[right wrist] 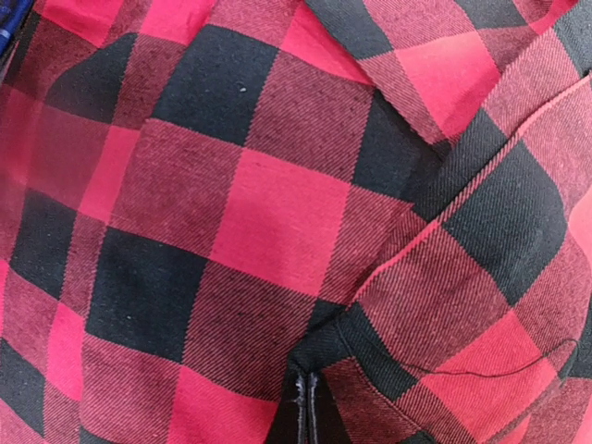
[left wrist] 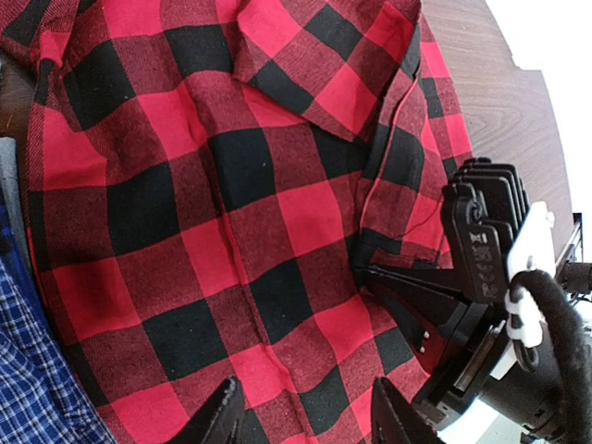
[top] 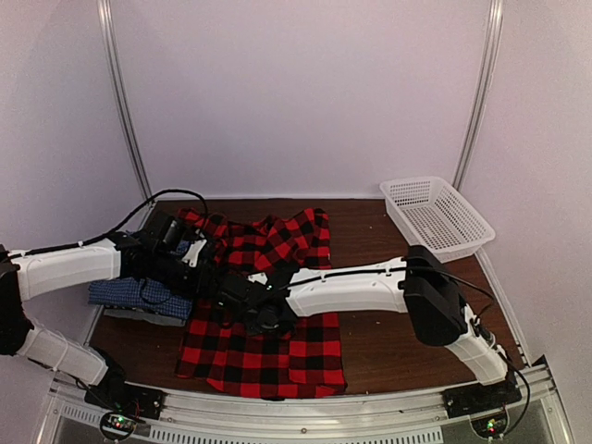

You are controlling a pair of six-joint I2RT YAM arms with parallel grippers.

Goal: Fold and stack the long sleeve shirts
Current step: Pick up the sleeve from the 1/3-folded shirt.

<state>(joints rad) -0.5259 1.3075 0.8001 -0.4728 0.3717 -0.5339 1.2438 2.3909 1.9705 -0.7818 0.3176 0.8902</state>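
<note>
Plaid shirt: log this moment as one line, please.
plaid shirt: spread out, collar end bunched | right gripper: shut on its cloth | left gripper: open over it

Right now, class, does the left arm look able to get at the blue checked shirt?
Probably yes. The blue checked shirt lies just under the left arm, nothing seen on it; the open left jaws hang beside it over the plaid shirt.
</note>
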